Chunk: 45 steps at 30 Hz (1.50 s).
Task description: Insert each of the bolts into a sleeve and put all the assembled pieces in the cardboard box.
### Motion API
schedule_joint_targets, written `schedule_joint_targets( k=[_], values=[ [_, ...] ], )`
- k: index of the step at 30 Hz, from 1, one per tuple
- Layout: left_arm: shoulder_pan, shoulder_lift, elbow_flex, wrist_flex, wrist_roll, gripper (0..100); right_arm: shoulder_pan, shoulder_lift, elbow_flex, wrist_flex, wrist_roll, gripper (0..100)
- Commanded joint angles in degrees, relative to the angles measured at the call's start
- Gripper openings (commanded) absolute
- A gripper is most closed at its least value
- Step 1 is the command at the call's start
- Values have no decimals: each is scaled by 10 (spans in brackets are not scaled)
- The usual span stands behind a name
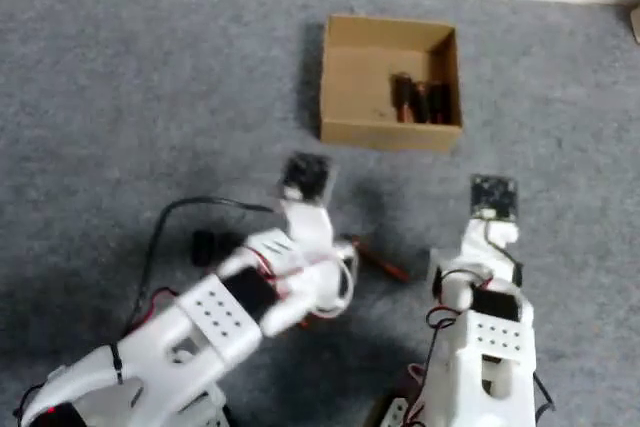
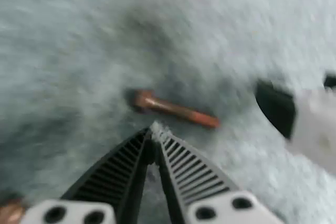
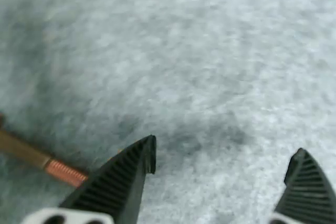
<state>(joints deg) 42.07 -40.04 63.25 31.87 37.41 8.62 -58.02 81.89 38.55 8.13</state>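
A copper-coloured bolt [image 1: 381,263] lies on the grey carpet between the two arms. My left gripper [image 2: 155,130] is shut with nothing in it, its tips just short of the bolt [image 2: 173,109]. In the high view the left gripper [image 1: 348,250] sits at the bolt's left end. My right gripper [image 3: 226,153] stands open over bare carpet, with the bolt's threaded end [image 3: 64,172] beside one finger. A black sleeve [image 1: 205,244] lies left of the left arm. The cardboard box [image 1: 360,62] at the back holds dark assembled pieces [image 1: 420,99].
A black cable [image 1: 175,217] loops over the carpet beside the left arm. The right arm [image 1: 487,287] stands close to the bolt on its right. Open carpet lies between the arms and the box.
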Motion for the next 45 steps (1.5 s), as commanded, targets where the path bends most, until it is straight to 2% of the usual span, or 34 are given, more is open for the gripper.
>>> schedule_joint_targets(
  k=[1,5,11,16,19,25,31,34,38,41,45],
  values=[
    [16,9,21,-109,46,7,37,-7,-24,-19,-25,356],
    [-3,66,13,-142,203,7,46,-7,-24,-19,-28,356],
    [-25,243,-95,-142,262,7,68,-7,-24,-20,-42,356],
    [-26,417,-195,-142,293,8,103,-6,-20,-70,-66,356],
    [-33,480,-256,-136,295,49,102,-6,-20,-92,-66,356],
    [-30,490,-310,-87,308,205,102,-3,-19,-117,-65,356],
    [-31,487,-313,-84,272,210,102,-4,-18,-117,-65,356],
    [-22,484,-323,-55,266,210,103,-5,-18,-117,-67,356],
    [5,457,-352,-1,204,210,106,-6,-18,-117,-69,356],
    [21,430,-365,28,194,210,107,-6,-18,-117,-69,356],
    [2,433,-389,29,193,210,109,-6,-18,-117,-69,356]
  ],
)
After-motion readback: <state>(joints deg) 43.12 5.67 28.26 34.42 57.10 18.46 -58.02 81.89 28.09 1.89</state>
